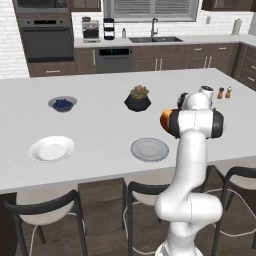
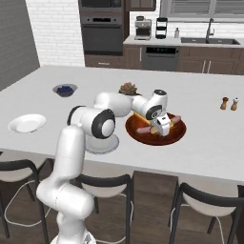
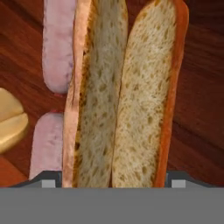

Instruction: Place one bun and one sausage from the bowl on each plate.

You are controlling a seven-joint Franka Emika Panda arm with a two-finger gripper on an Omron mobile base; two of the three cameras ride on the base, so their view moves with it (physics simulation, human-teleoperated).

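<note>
The reddish-brown bowl (image 2: 177, 136) stands on the island right of the grey plate (image 2: 110, 146), which my arm partly hides. My gripper (image 2: 162, 127) reaches down into the bowl. In the hand view a bun (image 3: 124, 100) lies split side up, close under the hand. The gripper (image 3: 113, 181) is open, with one fingertip (image 3: 51, 180) at each flank of the bun. Two sausages (image 3: 58, 43) lie end to end left of it, and a second bun (image 3: 11, 124) shows at the left edge. The white plate (image 1: 51, 148) and grey plate (image 1: 149, 149) hold nothing.
A small grey bowl of blueberries (image 1: 62, 103) and a dark pot with a succulent (image 1: 138, 99) stand farther back on the island. Salt and pepper shakers (image 2: 228, 103) are at the right. Stools (image 2: 202, 200) line the near edge of the island.
</note>
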